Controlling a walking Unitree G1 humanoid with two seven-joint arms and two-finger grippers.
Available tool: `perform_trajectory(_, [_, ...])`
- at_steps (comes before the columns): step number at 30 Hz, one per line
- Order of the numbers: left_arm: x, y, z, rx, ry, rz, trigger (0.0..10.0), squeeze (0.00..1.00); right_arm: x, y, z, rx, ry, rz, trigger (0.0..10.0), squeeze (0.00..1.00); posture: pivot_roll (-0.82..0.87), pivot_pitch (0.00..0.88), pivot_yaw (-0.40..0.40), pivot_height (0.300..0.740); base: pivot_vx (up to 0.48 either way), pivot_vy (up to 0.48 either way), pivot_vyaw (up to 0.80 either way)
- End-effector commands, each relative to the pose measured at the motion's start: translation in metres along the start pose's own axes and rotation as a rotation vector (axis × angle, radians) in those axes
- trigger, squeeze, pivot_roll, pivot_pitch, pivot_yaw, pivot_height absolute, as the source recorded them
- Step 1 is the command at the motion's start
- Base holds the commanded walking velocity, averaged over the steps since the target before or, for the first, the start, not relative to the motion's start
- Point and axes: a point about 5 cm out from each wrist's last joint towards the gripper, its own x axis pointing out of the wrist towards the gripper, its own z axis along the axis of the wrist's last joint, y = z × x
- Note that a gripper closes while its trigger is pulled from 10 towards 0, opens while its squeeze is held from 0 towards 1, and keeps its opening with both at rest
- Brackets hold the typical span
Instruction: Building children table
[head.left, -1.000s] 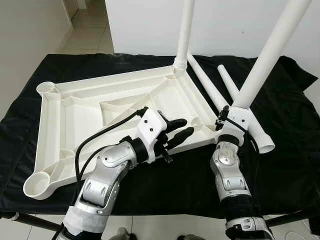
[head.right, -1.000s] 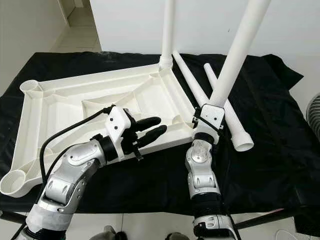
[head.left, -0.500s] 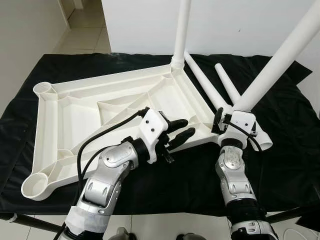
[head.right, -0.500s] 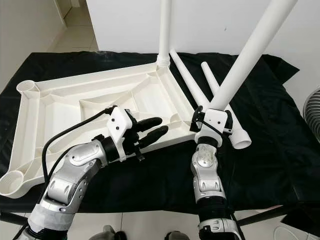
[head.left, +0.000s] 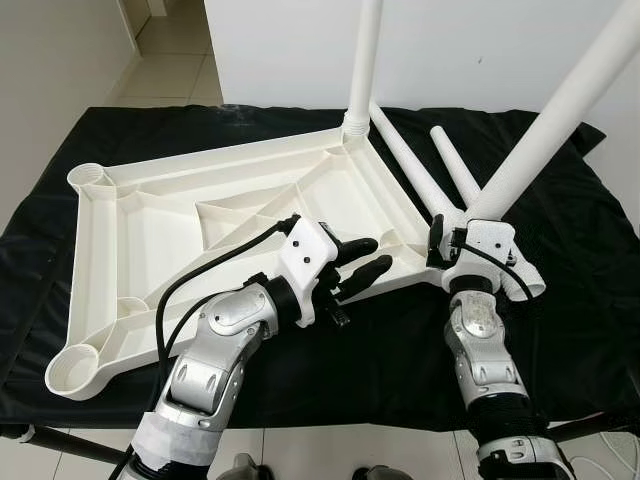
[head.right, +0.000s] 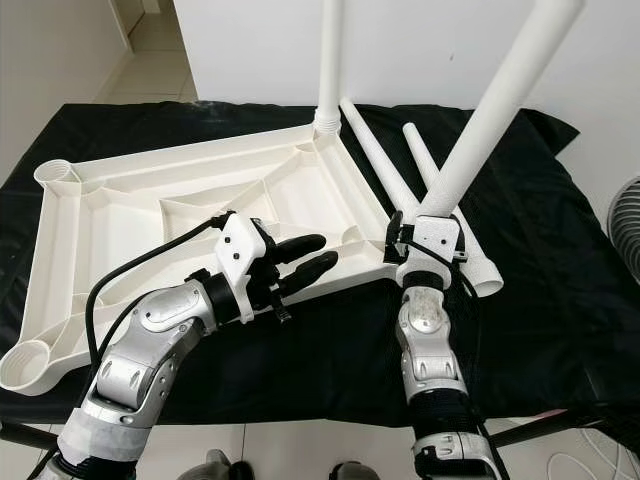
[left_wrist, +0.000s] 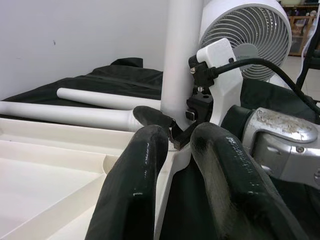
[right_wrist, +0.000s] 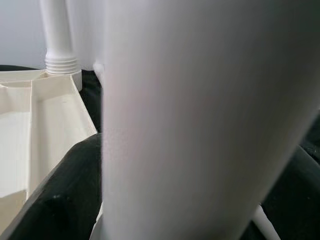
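The white table top (head.left: 150, 230) lies upside down on a black cloth (head.left: 400, 350). One white leg (head.left: 362, 60) stands upright in its far corner socket. My left gripper (head.left: 360, 260) is open and empty above the table top's near rim close to the near right corner. Just right of it, my right gripper (head.left: 468, 228) is shut on another white leg (head.left: 560, 110). That leg slants up and to the right, with its lower end at the near right corner. The joint there is hidden behind the gripper.
Two spare legs (head.left: 410, 170) (head.left: 455, 165) lie on the cloth behind the right gripper. Open sockets sit at the far left (head.left: 88, 177) and near left (head.left: 70, 372) corners. A white fan (left_wrist: 250, 30) stands to the right, beyond the table's edge. A white wall rises behind.
The held leg has tipped further over to the right, and my right gripper has shifted slightly right with it. My left gripper stays above the rim.
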Motion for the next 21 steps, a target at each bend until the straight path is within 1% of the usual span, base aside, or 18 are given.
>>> perform_trajectory(1, [0.001,0.001,0.001,0.007,-0.003,0.051,10.0,0.00,0.006,-0.005,0.006,0.011,-0.030,0.092,10.0,0.00,-0.12,0.065,0.045,0.740,0.000,0.000,0.00])
perform_trajectory(2, [0.001,0.001,0.001,0.007,-0.003,0.051,10.0,0.00,0.006,-0.005,0.006,0.011,-0.030,0.092,10.0,0.00,-0.12,0.065,0.045,0.740,0.000,0.000,0.00])
perform_trajectory(4, [0.001,0.001,0.001,0.007,-0.004,0.047,10.0,0.00,0.009,-0.004,0.010,0.019,-0.043,0.205,10.0,0.00,-0.12,0.065,0.045,0.740,0.000,0.000,0.00])
perform_trajectory(6, [0.001,0.001,0.001,0.007,-0.004,0.047,10.0,0.00,0.009,-0.004,0.010,0.019,-0.043,0.205,10.0,0.00,-0.12,0.065,0.045,0.740,0.000,0.000,0.00])
perform_trajectory(8, [0.002,0.001,0.001,0.006,-0.004,0.045,10.0,0.00,0.011,-0.004,0.014,0.014,-0.066,0.280,10.0,0.00,-0.12,0.065,0.045,0.740,0.000,0.000,0.00])
perform_trajectory(9, [0.002,0.001,0.001,0.006,-0.004,0.045,10.0,0.00,0.011,-0.004,0.014,0.014,-0.066,0.280,10.0,0.00,-0.12,0.065,0.045,0.740,0.000,0.000,0.00])
perform_trajectory(10, [0.002,0.001,0.001,0.006,-0.005,0.043,10.0,0.00,0.012,-0.003,0.016,0.022,-0.071,0.323,10.0,0.00,-0.13,0.060,0.048,0.740,0.000,0.000,0.00])
perform_trajectory(11, [0.002,0.001,0.001,0.006,-0.005,0.043,10.0,0.00,0.012,-0.003,0.016,0.022,-0.071,0.323,10.0,0.00,-0.13,0.060,0.048,0.740,0.000,0.000,0.00])
perform_trajectory(12, [0.002,0.001,0.001,0.006,-0.006,0.043,10.0,0.00,0.013,-0.004,0.019,0.023,-0.081,0.373,7.7,0.00,-0.13,0.060,0.048,0.740,0.000,0.000,0.00])
perform_trajectory(13, [0.002,0.001,0.001,0.006,-0.006,0.043,10.0,0.00,0.013,-0.004,0.019,0.023,-0.081,0.373,7.7,0.00,-0.13,0.060,0.048,0.740,0.000,0.000,0.00])
perform_trajectory(14, [0.002,0.001,0.001,0.007,-0.007,0.042,10.0,0.00,0.013,-0.004,0.021,0.036,-0.084,0.435,0.9,0.00,-0.13,0.060,0.048,0.740,0.000,0.000,0.00])
perform_trajectory(15, [0.003,0.001,0.001,0.008,-0.008,0.041,10.0,0.00,0.013,-0.005,0.021,0.042,-0.075,0.494,0.0,0.00,-0.13,0.056,0.050,0.740,0.000,0.000,0.00])
perform_trajectory(16, [0.003,0.001,0.001,0.008,-0.009,0.041,10.0,0.00,0.014,-0.006,0.021,0.041,-0.063,0.537,0.0,0.00,-0.13,0.056,0.050,0.740,0.000,0.000,0.00])
perform_trajectory(19, [0.003,0.001,0.001,0.008,-0.009,0.041,10.0,0.00,0.014,-0.006,0.021,0.041,-0.063,0.537,0.0,0.00,-0.13,0.056,0.050,0.740,0.000,0.000,0.00])
perform_trajectory(20, [0.003,0.001,0.001,0.009,-0.009,0.041,10.0,0.00,0.015,-0.007,0.020,0.034,-0.050,0.570,0.0,0.00,-0.13,0.056,0.049,0.740,0.000,0.000,0.00])
perform_trajectory(21, [0.003,0.001,0.001,0.009,-0.009,0.041,10.0,0.00,0.015,-0.007,0.020,0.034,-0.050,0.570,0.0,0.00,-0.13,0.056,0.049,0.740,0.000,0.000,0.00])
